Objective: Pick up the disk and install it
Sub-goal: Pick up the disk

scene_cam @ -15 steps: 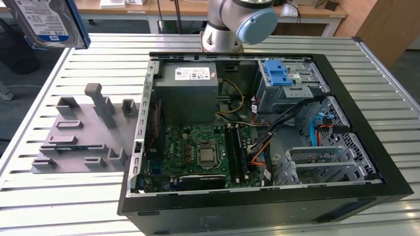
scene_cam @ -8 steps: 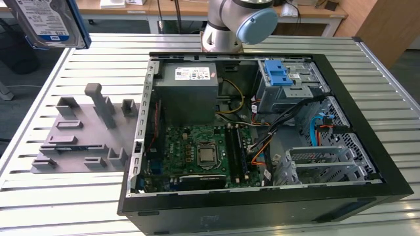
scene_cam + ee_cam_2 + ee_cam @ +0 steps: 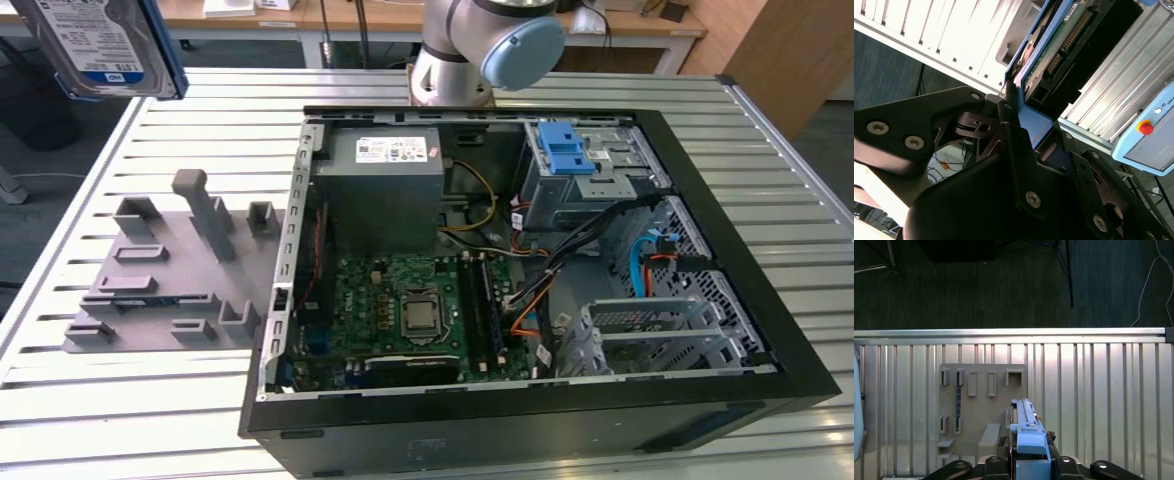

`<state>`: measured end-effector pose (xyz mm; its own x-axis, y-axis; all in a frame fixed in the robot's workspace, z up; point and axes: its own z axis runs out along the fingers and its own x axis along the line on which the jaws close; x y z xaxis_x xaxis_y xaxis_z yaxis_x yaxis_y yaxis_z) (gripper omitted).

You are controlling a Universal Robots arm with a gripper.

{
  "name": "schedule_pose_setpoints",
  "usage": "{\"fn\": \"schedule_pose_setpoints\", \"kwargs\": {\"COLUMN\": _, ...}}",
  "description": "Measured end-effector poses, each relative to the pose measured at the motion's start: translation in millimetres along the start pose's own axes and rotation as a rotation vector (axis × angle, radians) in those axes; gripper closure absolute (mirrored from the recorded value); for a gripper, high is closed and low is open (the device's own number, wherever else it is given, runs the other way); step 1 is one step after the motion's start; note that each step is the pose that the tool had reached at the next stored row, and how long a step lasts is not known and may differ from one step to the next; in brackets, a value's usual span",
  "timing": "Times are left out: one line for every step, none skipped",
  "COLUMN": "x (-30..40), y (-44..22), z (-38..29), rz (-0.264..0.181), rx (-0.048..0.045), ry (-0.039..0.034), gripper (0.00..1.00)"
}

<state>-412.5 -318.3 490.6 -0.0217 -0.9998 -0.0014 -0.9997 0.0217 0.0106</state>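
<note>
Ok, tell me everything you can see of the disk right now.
The disk is a flat silver metal rectangle with a blue-and-white label, framed by a blue plastic bracket. In the exterior view it hangs roughly upright in the air at that view's upper left, label toward the camera, apart from the open computer case. The second wrist view shows a green circuit board on its other face, and the gripper shut on the bracket's end. Nothing else touches it.
</note>
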Motion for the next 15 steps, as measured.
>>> {"fn": "schedule_pose_setpoints", "kwargs": {"x": 0.0, "y": -0.4, "z": 0.0, "rz": 0.0, "rx": 0.0, "ry": 0.0, "gripper": 0.64}}
{"fn": "schedule_pose_setpoints", "kwargs": {"x": 0.0, "y": -0.9, "z": 0.0, "rz": 0.0, "rx": -0.0001, "ry": 0.0, "gripper": 0.64}}
{"fn": "schedule_pose_setpoints", "kwargs": {"x": 0.0, "y": -1.4, "z": 0.0, "rz": 0.0, "rx": 0.0, "ry": 0.0, "gripper": 0.64}}
{"fn": "schedule_pose_setpoints", "kwargs": {"x": 0.0, "y": -1.9, "z": -0.1, "rz": 0.0, "rx": -0.0001, "ry": 0.0, "gripper": 0.64}}
{"fn": "schedule_pose_setpoints", "kwargs": {"x": 0.0, "y": -2.4, "z": 0.0, "rz": 0.0, "rx": 0.0, "ry": 0.0, "gripper": 0.64}}
{"fn": "schedule_pose_setpoints", "kwargs": {"x": -0.1, "y": -2.8, "z": 0.0, "rz": 0.0, "rx": 0.0, "ry": 0.0, "gripper": 0.64}}
{"fn": "schedule_pose_setpoints", "kwargs": {"x": -0.1, "y": -3.1, "z": 0.0, "rz": 0.0, "rx": 0.0, "ry": 0.0, "gripper": 0.64}}
{"fn": "schedule_pose_setpoints", "kwargs": {"x": -0.1, "y": -3.4, "z": 0.0, "rz": 0.0, "rx": 0.0, "ry": 0.0, "gripper": 0.64}}
{"fn": "schedule_pose_setpoints", "kwargs": {"x": -0.1, "y": -3.7, "z": 0.0, "rz": 0.0, "rx": 0.0, "ry": 0.0, "gripper": 0.64}}
{"fn": "schedule_pose_setpoints", "kwargs": {"x": -0.1, "y": -4.0, "z": -0.1, "rz": 0.0, "rx": -0.0001, "ry": 0.0, "gripper": 0.64}}
{"fn": "schedule_pose_setpoints", "kwargs": {"x": -0.1, "y": -4.2, "z": 0.0, "rz": 0.0, "rx": 0.0, "ry": 0.0, "gripper": 0.64}}
{"fn": "schedule_pose_setpoints", "kwargs": {"x": -0.1, "y": -4.5, "z": 0.0, "rz": 0.0, "rx": 0.0001, "ry": 0.0, "gripper": 0.64}}
{"fn": "schedule_pose_setpoints", "kwargs": {"x": -0.1, "y": -4.7, "z": 0.0, "rz": 0.0, "rx": 0.0, "ry": 0.0, "gripper": 0.64}}
{"fn": "schedule_pose_setpoints", "kwargs": {"x": -0.1, "y": -4.9, "z": -0.1, "rz": 0.0, "rx": -0.0001, "ry": 0.0, "gripper": 0.64}}
{"fn": "schedule_pose_setpoints", "kwargs": {"x": -0.1, "y": -5.2, "z": -0.1, "rz": 0.0, "rx": -0.0001, "ry": 0.0, "gripper": 0.64}}
